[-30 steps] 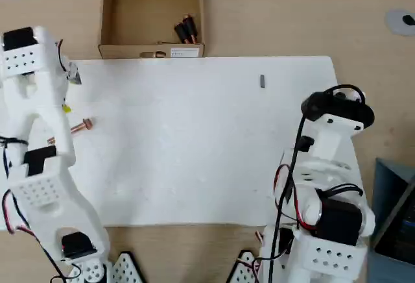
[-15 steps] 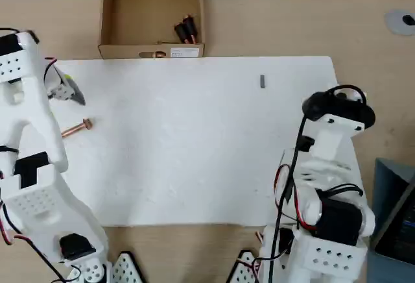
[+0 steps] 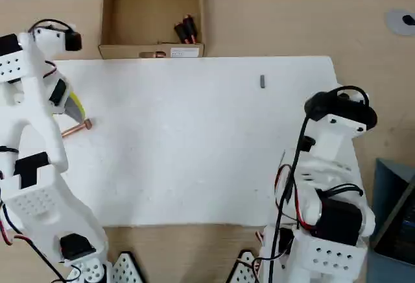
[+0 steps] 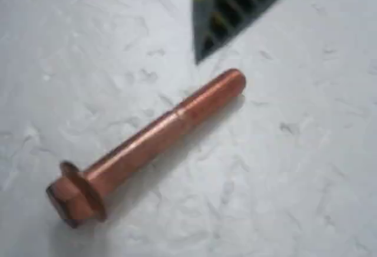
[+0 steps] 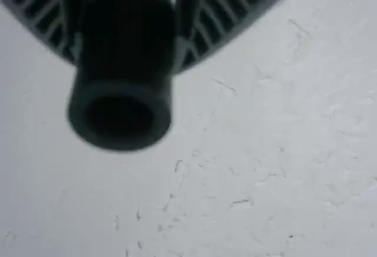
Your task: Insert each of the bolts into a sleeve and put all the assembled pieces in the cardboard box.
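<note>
A copper bolt [image 4: 147, 142] lies flat on the white foam sheet [image 3: 194, 153], near its left edge [image 3: 78, 127]. My left gripper [image 3: 70, 105] hovers just above it, open, and one ribbed fingertip [image 4: 221, 15] with yellow tape sits close to the bolt's plain end. Over the sheet's right side, my right gripper [image 5: 126, 39] is shut on a black sleeve [image 5: 121, 109], whose open bore faces the camera. The cardboard box [image 3: 107, 17] stands at the back with two assembled pieces [image 3: 185, 30] inside. A small grey piece [image 3: 262, 81] lies on the sheet's far right part.
Another copper piece [image 3: 154, 54] lies against the box's front wall. A blue-grey bin [image 3: 392, 211] stands at the right edge. The wooden table [image 3: 279, 23] surrounds the sheet. Both arm bases sit at the near edge.
My left arm has swung its gripper down from the sheet's back-left corner toward the bolt and turned its wrist. The right arm and the bolt have not moved.
</note>
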`<control>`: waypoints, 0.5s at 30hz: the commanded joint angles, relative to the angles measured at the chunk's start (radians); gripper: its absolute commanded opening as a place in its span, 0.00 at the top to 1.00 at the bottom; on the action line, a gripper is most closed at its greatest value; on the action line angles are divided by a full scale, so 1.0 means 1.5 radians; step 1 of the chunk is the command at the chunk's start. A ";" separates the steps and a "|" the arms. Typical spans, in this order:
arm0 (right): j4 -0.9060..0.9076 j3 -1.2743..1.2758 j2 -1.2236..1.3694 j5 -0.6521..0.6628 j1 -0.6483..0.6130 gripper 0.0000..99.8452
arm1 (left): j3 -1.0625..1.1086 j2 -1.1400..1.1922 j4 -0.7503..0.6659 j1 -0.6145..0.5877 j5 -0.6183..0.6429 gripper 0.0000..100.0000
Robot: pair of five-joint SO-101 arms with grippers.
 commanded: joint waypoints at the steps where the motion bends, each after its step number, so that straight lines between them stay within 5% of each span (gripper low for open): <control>1: -0.013 -0.011 -0.006 -0.002 0.010 0.99 | -0.002 -0.029 0.007 0.001 -0.100 0.75; 15: -0.015 -0.011 -0.006 -0.001 0.007 0.99 | -0.036 0.093 0.006 0.002 -0.326 0.75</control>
